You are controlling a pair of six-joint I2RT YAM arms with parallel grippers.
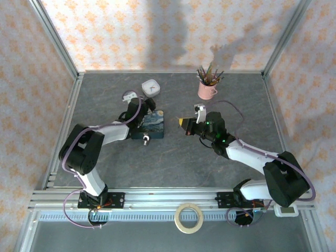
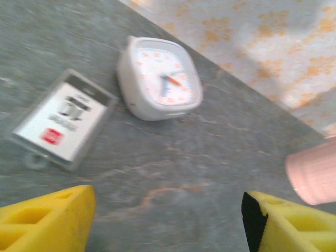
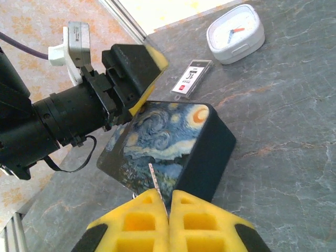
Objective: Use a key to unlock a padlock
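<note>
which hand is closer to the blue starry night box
Left. The left hand is open over the far left corner of the blue box. The right hand, shut on the key, sits off the box's right side with bare table between.

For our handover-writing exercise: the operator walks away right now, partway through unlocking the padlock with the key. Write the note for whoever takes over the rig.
Left tool: open, empty, hovering by the far left corner of the blue painted box.
Right tool: shut on the key, blade sticking out, off to the box's right.
Padlock: at the box's near edge, nothing touching it.
Done: key is in hand.
Left: bring key to padlock, insert, turn, free the shackle.
</note>
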